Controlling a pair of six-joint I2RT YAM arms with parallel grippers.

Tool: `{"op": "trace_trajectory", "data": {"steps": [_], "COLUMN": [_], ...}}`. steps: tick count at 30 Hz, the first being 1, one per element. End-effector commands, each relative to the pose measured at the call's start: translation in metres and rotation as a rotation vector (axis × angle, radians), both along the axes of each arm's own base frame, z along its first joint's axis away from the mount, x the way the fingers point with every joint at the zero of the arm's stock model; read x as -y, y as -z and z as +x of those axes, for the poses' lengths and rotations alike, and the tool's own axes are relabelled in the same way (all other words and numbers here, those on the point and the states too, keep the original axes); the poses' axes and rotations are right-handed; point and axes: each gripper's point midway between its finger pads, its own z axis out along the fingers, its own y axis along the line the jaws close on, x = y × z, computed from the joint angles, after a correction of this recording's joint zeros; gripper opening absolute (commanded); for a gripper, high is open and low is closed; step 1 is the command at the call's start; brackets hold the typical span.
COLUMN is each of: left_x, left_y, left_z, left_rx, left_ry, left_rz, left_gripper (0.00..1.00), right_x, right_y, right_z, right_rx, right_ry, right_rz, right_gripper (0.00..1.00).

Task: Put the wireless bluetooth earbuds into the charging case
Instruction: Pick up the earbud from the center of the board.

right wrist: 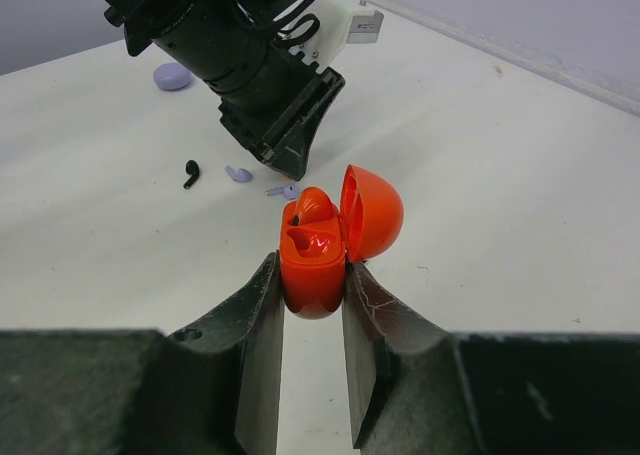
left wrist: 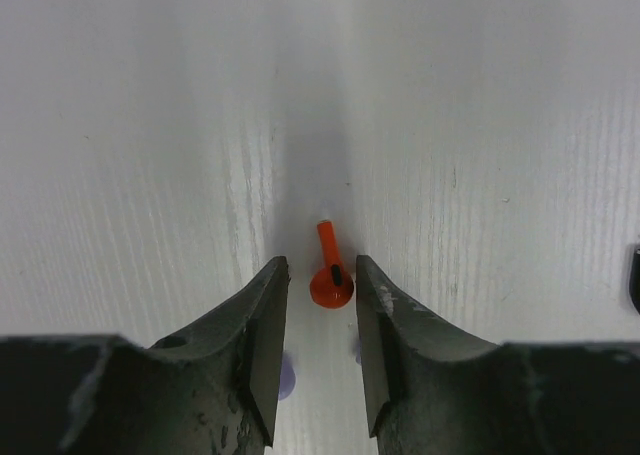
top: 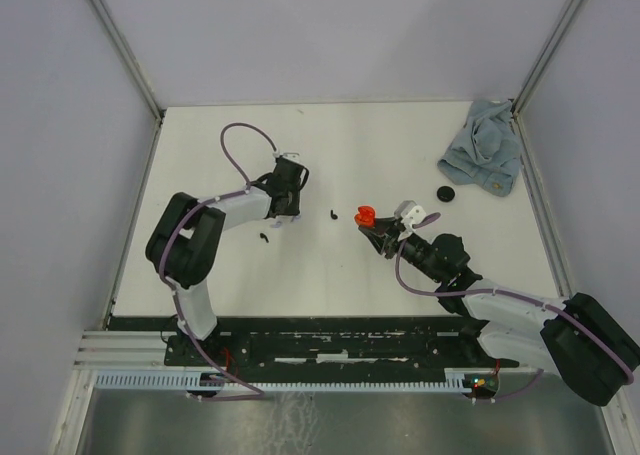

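We see the left gripper (left wrist: 321, 264) open, its fingers straddling a red earbud (left wrist: 330, 278) that lies on the table (left wrist: 150, 125), low centre of frame. The stem's long axis runs up-frame, round head nearest the fingers. The right gripper (right wrist: 310, 273) clamps the red charging case (right wrist: 318, 257) mid-frame, lid (right wrist: 374, 213) swung open to the right. Possibly a second earbud (right wrist: 306, 207) sits inside.
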Motion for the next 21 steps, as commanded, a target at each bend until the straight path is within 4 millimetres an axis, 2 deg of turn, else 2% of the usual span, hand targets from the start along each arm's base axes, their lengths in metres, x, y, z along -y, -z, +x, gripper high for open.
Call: {"op": "trace_trajectory", "data": {"steps": [1, 7, 11, 21], "left_x": [0.003, -0.002, -0.003, 0.005], "left_y": [-0.002, 0.003, 0.000, -0.047], "left_z": [0.008, 0.005, 0.003, -0.004], "left_rx": [-0.004, -0.022, -0.027, 0.033], "left_ry": [0.005, 0.006, 0.017, 0.117], "left_rz": [-0.005, 0.017, 0.027, -0.013], "left_gripper": [0.38, 0.28, 0.20, 0.13], "right_x": [-0.003, -0.003, -0.002, -0.003], "right_y": [-0.024, -0.024, -0.024, -0.024], "right_z": [0.007, 0.007, 0.007, 0.006], "right_rx": [0.057, 0.057, 0.058, 0.060], "right_ry": [0.016, 0.013, 0.017, 0.012], "right_rz": [0.033, 0.034, 0.032, 0.030], "right_gripper": [0.04, 0.04, 0.04, 0.04]}}
